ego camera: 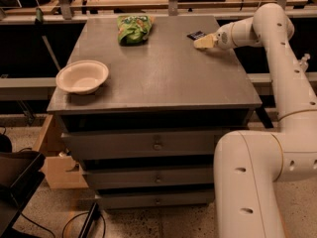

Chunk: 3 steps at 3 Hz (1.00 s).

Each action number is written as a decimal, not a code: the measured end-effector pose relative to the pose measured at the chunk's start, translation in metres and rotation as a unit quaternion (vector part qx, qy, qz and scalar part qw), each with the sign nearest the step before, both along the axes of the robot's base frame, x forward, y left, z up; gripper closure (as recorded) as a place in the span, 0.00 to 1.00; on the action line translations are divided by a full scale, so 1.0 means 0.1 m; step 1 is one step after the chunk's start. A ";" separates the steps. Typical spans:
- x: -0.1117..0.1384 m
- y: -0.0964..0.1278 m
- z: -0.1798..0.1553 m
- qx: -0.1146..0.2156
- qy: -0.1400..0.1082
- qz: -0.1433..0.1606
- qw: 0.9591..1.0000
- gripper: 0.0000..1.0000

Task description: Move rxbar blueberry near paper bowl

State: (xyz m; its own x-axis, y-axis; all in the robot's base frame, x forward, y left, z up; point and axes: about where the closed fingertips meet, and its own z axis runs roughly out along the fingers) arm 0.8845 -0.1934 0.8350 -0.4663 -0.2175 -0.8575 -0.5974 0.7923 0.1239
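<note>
The rxbar blueberry is a small dark navy wrapper lying flat at the far right of the grey table top. My gripper reaches in from the right and sits just right of and touching or nearly touching the bar's near edge. The paper bowl is off-white and round, standing at the table's front left corner, far from the bar.
A green chip bag lies at the far middle of the table. The table has drawers below. My white arm curves down along the right side. A bench with clutter stands behind the table.
</note>
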 end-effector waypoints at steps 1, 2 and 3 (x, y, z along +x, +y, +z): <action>0.00 0.00 0.00 0.000 0.000 0.000 1.000 0.00; 0.00 0.03 -0.04 -0.001 -0.001 0.007 1.000 0.00; -0.06 0.11 -0.08 -0.021 -0.009 0.038 0.999 0.00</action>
State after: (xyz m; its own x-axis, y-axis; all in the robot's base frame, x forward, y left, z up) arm 0.8787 -0.1826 0.8268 -0.4317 -0.2884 -0.8547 -0.6580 0.7488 0.0797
